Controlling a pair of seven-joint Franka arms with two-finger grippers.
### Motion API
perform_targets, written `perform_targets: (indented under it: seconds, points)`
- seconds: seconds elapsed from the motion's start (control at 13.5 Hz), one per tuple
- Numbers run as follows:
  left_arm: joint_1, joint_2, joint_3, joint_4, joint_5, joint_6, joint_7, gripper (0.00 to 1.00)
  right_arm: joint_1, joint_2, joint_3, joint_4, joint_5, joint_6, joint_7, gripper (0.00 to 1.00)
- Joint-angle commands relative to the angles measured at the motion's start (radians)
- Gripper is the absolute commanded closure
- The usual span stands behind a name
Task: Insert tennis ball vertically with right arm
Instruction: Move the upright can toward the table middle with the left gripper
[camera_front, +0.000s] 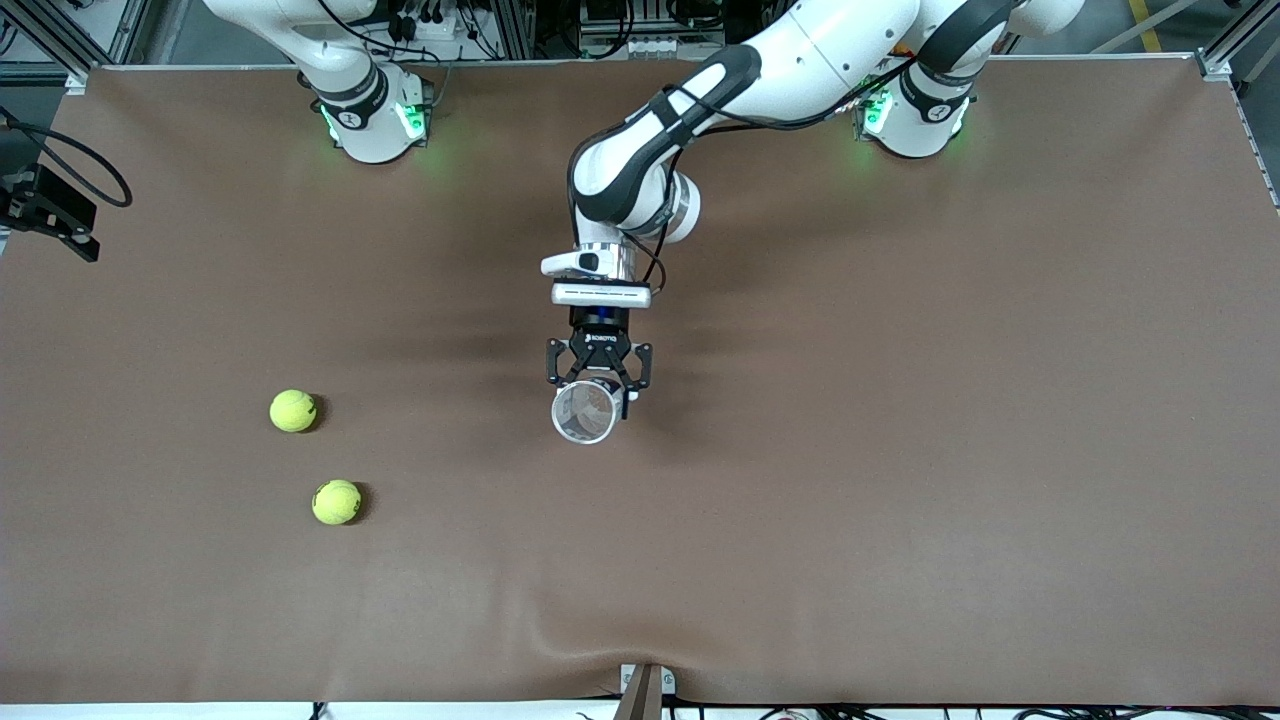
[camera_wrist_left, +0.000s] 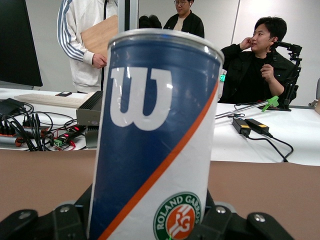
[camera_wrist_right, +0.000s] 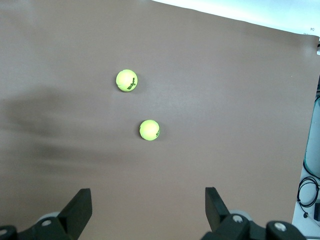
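While the right gripper (camera_wrist_right: 145, 215) hangs spread and empty high over the table (camera_front: 900, 450), two tennis balls (camera_front: 293, 411) (camera_front: 336, 502) lie below it toward the right arm's end, well apart from the upright Wilson can (camera_front: 586, 411), mouth up, between the left gripper (camera_front: 598, 372) fingers, which hold it.

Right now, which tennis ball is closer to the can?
The ball nearer the front camera; the other lies about level with the can in the left gripper, while this ball sits nearer the camera.
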Motion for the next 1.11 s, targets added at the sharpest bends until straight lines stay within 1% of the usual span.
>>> perform_targets:
  seconds: [0.0, 0.52, 0.67, 1.04]
  points:
    - [-0.009, 0.030, 0.001, 0.023, 0.081, -0.046, -0.042, 0.22, 0.018, -0.002, -0.009, 0.012, -0.005, -0.012, -0.008, 0.00]
    - [-0.029, 0.076, 0.001, 0.025, 0.171, -0.144, -0.074, 0.22, 0.018, -0.002, -0.009, 0.012, -0.005, -0.015, -0.010, 0.00]
    - [-0.029, 0.090, 0.001, 0.023, 0.220, -0.161, -0.108, 0.22, 0.019, -0.002, -0.007, 0.012, -0.005, -0.019, -0.010, 0.00]
    - [-0.049, 0.119, 0.002, 0.025, 0.243, -0.224, -0.176, 0.22, 0.036, -0.002, -0.009, 0.012, -0.008, -0.019, -0.010, 0.00]
